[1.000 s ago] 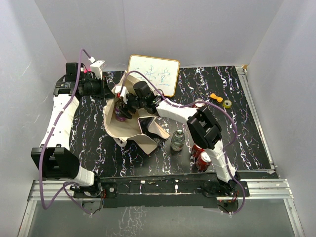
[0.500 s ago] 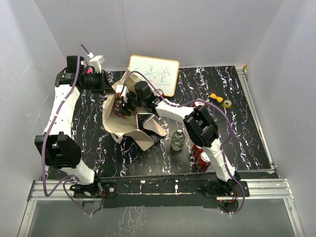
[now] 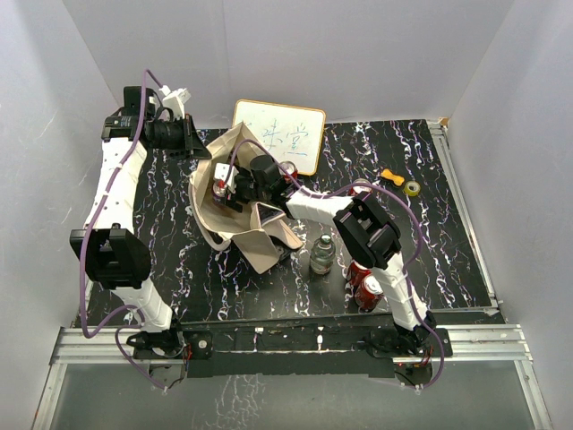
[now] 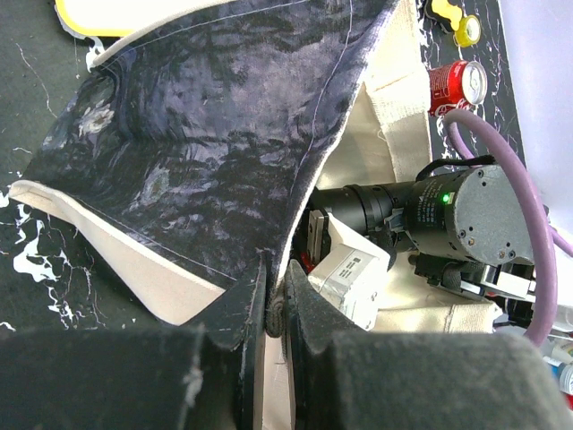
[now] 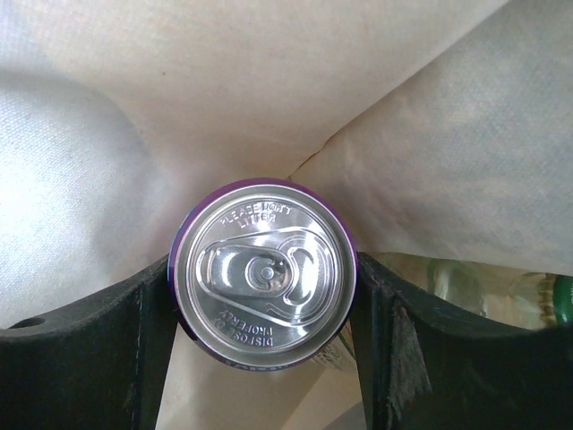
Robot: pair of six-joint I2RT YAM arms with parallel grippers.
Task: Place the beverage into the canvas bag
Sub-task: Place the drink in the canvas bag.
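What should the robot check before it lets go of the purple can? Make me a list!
1. Can gripped on both sides: ok. The right pincer is clamped on the purple can.
2. Can inside the bag: ok. Beige cloth of the canvas bag surrounds it in the right wrist view.
3. Bag mouth held open: ok. The left pincer is shut on the bag's edge.
4. Can upright: ok. Its lid faces the wrist camera squarely.
5. Free space under the can: cannot tell. The can hides what is below it, and a clear glassy thing shows beside it.
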